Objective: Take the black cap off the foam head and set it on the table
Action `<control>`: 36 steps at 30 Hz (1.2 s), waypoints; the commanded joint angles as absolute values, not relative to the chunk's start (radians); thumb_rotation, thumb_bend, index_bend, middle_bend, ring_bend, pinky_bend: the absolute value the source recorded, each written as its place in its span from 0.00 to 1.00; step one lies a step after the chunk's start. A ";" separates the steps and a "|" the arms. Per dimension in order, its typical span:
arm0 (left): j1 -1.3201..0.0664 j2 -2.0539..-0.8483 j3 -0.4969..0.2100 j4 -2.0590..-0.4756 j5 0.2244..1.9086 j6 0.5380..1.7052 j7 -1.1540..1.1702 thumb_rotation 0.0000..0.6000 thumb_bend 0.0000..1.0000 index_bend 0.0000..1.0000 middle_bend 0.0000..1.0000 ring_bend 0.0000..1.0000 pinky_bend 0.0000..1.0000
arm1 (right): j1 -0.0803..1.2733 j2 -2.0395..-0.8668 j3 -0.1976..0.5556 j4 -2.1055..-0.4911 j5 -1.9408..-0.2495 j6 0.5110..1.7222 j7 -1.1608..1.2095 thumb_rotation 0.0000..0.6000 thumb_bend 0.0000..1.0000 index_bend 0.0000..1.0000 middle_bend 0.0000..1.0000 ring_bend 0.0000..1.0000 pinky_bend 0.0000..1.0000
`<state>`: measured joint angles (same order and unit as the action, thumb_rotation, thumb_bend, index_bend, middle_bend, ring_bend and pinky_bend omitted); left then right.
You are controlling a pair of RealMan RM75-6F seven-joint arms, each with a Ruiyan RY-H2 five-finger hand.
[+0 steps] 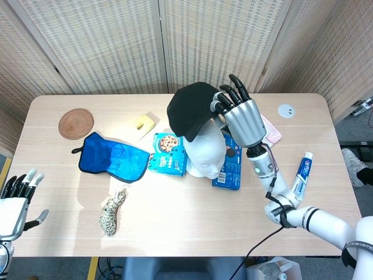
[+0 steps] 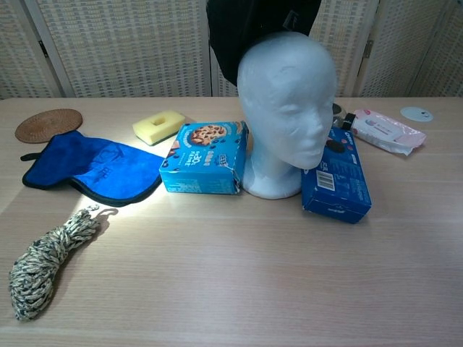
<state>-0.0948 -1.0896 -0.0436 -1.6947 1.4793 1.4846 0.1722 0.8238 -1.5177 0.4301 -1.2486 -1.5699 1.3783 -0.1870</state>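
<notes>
The black cap hangs in the air above and behind the white foam head, lifted off it. My right hand grips the cap at its right edge. In the chest view the cap shows at the top of the frame, just over the bare foam head, and the right hand is out of that frame. My left hand rests open at the lower left, over the table's left edge, holding nothing.
A blue cookie box lies left of the foam head, a blue Oreo box right of it. On the table also: blue cloth, rope bundle, woven coaster, yellow sponge, pink packet, toothpaste.
</notes>
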 commanded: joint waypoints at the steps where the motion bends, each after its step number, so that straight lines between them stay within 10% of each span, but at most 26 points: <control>1: -0.096 -1.089 -0.044 -1.695 1.479 1.483 0.173 1.00 0.20 0.12 0.05 0.07 0.01 | 0.829 -1.499 0.441 -1.244 -1.561 1.388 -0.199 1.00 0.47 0.78 0.45 0.27 0.14; 24: -0.099 -1.097 -0.044 -1.690 1.476 1.478 0.168 1.00 0.20 0.12 0.05 0.07 0.01 | 0.679 -1.265 0.410 -1.372 -1.476 1.457 -0.202 1.00 0.47 0.78 0.45 0.27 0.14; 36: -0.097 -1.100 -0.038 -1.700 1.485 1.482 0.182 1.00 0.20 0.12 0.05 0.07 0.01 | 0.661 -1.332 0.350 -1.190 -1.437 1.403 -0.070 1.00 0.47 0.78 0.46 0.27 0.14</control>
